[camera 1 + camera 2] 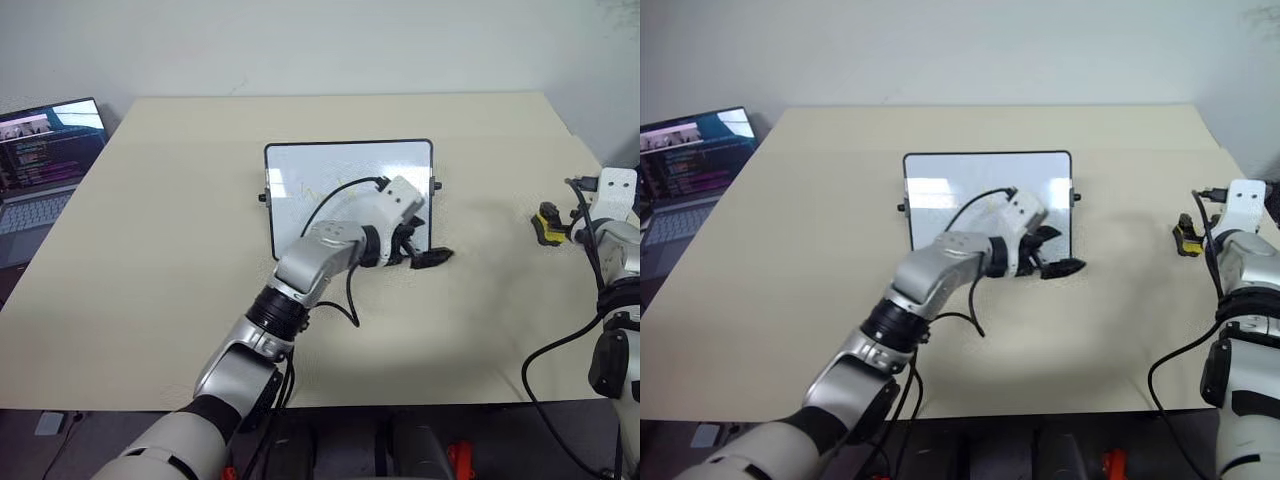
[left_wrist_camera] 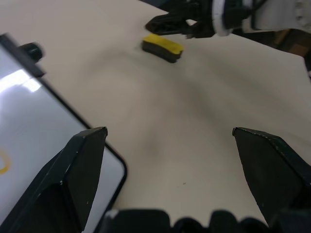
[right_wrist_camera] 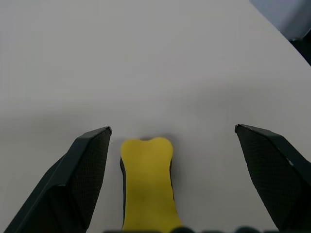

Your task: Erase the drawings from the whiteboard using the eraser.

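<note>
Yellow eraser [image 3: 147, 182] between wide right pincer [image 3: 172, 133] fingers, untouched; left pincer [image 1: 1052, 255] wide at whiteboard [image 1: 940, 180] right edge.

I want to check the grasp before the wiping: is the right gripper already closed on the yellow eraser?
No. In the right wrist view the right gripper stands wide open, and the eraser lies on the table between its fingers, ungripped.

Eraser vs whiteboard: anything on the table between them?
Nothing rests there. In the left wrist view, bare table runs from the whiteboard corner to the eraser. In the left eye view, the open left gripper hangs over that stretch's whiteboard end.
</note>
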Controlling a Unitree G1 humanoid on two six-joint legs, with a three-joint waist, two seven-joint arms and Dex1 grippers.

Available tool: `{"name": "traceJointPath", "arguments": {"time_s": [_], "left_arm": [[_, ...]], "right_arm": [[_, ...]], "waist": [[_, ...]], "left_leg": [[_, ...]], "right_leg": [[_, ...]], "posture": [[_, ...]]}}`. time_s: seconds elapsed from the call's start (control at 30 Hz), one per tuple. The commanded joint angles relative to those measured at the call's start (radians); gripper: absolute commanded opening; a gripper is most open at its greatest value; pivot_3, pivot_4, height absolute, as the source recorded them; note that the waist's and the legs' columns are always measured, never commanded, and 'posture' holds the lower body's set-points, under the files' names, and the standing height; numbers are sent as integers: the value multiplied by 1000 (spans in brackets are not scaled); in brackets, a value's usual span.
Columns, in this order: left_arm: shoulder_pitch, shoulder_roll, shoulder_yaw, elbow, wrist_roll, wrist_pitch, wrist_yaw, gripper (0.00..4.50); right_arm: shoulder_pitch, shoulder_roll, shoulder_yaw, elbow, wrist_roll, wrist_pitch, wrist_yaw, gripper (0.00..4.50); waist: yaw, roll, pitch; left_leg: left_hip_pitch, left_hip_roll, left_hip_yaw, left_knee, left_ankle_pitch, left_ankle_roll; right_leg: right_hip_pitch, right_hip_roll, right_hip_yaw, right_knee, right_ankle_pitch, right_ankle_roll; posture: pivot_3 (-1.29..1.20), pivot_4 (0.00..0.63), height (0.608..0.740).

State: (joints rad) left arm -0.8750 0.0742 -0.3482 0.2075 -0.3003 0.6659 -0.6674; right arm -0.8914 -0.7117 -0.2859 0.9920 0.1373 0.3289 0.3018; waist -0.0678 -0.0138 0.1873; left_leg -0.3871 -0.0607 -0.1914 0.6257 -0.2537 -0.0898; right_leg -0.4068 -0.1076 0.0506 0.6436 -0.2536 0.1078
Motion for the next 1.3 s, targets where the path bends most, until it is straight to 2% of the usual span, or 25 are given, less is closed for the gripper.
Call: {"name": "traceJointPath", "arguments": {"time_s": [0.03,0.87,0.97,1.1,1.17,1.3], "left_arm": [[-3,-10,12,-72,-1,-4,-11,4500],[38,10,20,-122,37,4,-1,4500],[44,10,22,-130,39,10,6,4500],[48,10,24,-135,40,13,11,4500],[48,9,25,-136,41,14,12,4500],[49,6,22,-137,41,14,14,4500]], "right_arm": [[-11,-17,-5,5,4,-4,18,4475],[1,18,-22,85,18,-38,30,4475],[5,17,-29,97,22,-46,26,3536],[5,20,-32,106,26,-52,22,1959],[4,20,-32,108,27,-54,22,1372],[3,22,-32,108,30,-53,25,1287]], "waist": [[1,0,0],[4,0,0],[4,0,0],[3,0,0],[3,0,0],[3,0,0]], "left_leg": [[0,0,0,0,0,0],[1,0,3,3,0,0],[1,0,3,3,0,0],[1,0,3,3,0,0],[1,0,4,3,0,0],[2,0,4,3,0,0]], "right_leg": [[0,0,0,0,0,0],[1,0,2,1,0,1],[1,0,2,1,0,1],[1,0,3,2,0,1],[1,0,3,2,0,1],[1,0,4,2,1,1]], "posture": [[0,150,740],[0,150,740],[0,150,740],[0,150,740],[0,150,740],[0,150,740]]}}
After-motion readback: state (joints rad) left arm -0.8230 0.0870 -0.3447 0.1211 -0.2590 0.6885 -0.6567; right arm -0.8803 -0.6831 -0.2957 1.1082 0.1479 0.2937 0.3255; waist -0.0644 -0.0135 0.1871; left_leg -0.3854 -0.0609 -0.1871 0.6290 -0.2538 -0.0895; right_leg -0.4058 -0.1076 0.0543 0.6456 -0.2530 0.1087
